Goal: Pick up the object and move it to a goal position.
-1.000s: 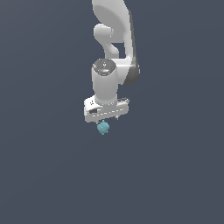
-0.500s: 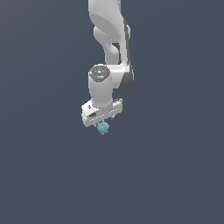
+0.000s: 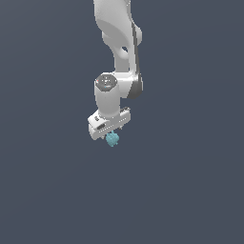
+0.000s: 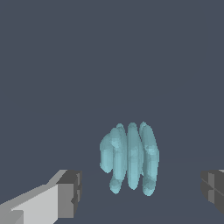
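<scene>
The object [image 3: 112, 139], a tiny light teal lumpy blob, shows in the exterior view just under the white hand. In the wrist view the object [image 4: 129, 159] sits between the two fingers, with a gap on each side and nearer one finger than the other. My gripper [image 3: 111, 132] points down over it and is open. In the wrist view the gripper [image 4: 141, 193] shows one fingertip [image 4: 70, 194] and the other fingertip [image 4: 213, 192] wide apart, neither touching the blob.
A plain dark grey-blue ground [image 3: 190, 190] fills both views. The white arm [image 3: 119, 38] rises from the hand to the top of the exterior view.
The hand has turned and shifted slightly to the exterior view's left, sinking a little around the blob. The blob has stayed in place.
</scene>
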Action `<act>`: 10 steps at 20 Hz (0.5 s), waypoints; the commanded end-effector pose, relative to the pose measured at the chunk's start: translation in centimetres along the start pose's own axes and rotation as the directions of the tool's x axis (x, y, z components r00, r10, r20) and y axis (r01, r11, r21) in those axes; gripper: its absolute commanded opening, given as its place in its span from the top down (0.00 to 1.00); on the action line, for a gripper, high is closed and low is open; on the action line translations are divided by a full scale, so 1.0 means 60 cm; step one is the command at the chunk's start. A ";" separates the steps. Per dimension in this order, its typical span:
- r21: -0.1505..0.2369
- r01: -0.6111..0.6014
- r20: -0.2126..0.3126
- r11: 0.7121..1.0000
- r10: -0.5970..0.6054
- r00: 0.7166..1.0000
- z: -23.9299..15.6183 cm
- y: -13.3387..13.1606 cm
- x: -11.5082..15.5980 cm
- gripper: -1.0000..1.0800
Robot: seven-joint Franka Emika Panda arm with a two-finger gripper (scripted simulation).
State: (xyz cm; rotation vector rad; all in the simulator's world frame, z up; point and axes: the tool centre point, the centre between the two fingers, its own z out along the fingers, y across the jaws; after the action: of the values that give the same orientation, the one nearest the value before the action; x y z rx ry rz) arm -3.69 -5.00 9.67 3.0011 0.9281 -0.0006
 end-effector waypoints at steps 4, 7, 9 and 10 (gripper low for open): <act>0.000 0.006 0.000 1.000 -0.006 1.000 0.002 0.000 -0.001 0.04; 0.000 0.007 0.000 1.000 -0.007 1.000 0.010 0.000 -0.001 0.04; 0.000 0.007 0.000 1.000 -0.007 1.000 0.022 0.000 -0.002 0.04; 0.000 0.008 0.000 1.000 -0.008 1.000 0.029 -0.001 -0.002 0.04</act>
State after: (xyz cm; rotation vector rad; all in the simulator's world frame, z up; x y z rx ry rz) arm -3.74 -5.05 8.53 2.9976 0.9388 0.0011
